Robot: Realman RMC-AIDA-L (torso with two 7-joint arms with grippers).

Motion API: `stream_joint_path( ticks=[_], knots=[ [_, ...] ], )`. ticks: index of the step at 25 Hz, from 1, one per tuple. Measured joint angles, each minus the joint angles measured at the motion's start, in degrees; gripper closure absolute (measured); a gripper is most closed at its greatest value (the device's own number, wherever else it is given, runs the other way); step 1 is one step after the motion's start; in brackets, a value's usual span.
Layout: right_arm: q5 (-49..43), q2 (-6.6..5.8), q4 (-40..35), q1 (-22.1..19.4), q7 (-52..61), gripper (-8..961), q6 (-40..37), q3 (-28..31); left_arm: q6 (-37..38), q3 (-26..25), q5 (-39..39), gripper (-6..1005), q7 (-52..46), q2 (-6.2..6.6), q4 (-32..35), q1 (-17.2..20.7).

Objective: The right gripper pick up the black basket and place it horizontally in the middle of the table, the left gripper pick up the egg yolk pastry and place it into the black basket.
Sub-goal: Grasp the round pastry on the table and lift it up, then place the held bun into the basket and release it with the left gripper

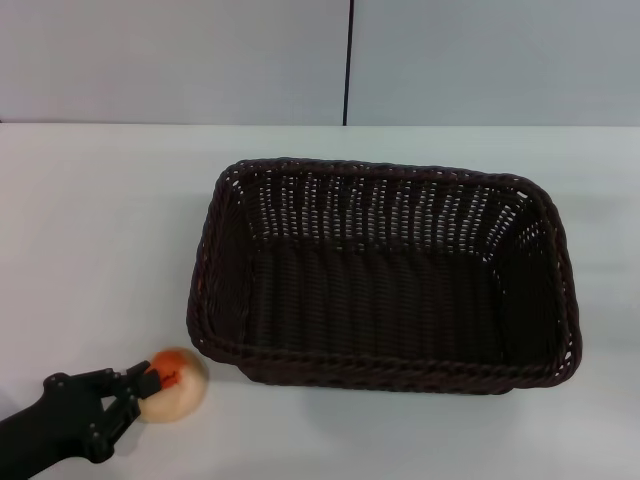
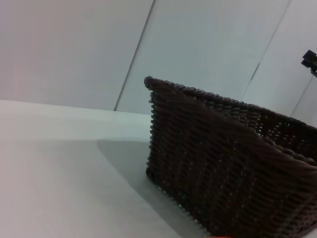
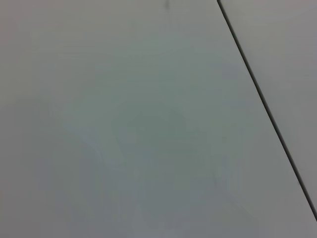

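Cream-beige egg yolk pastry (image 1: 174, 384) on white tabletop (image 1: 90, 230), at 8 o'clock off black basket (image 1: 385, 275); left gripper (image 1: 138, 388) jaws closing at its edge. Left wrist view shows basket's outer wall. Basket interior holds nothing. Right gripper unseen in head view.

The white table (image 1: 90, 230) fills most of the frame. The black basket (image 1: 385, 275) sits right of centre, long side across; the egg yolk pastry (image 1: 178, 388) rests at lower left.
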Motion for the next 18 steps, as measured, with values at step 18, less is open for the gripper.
stream_joint_path(
  ticks=[18],
  knots=[
    [0.45,-0.09,0.00,-0.42,0.00,618,-0.22,1.10,8.07,-21.03,-0.27,956,0.19,1.80,0.07,0.65]
  ],
)
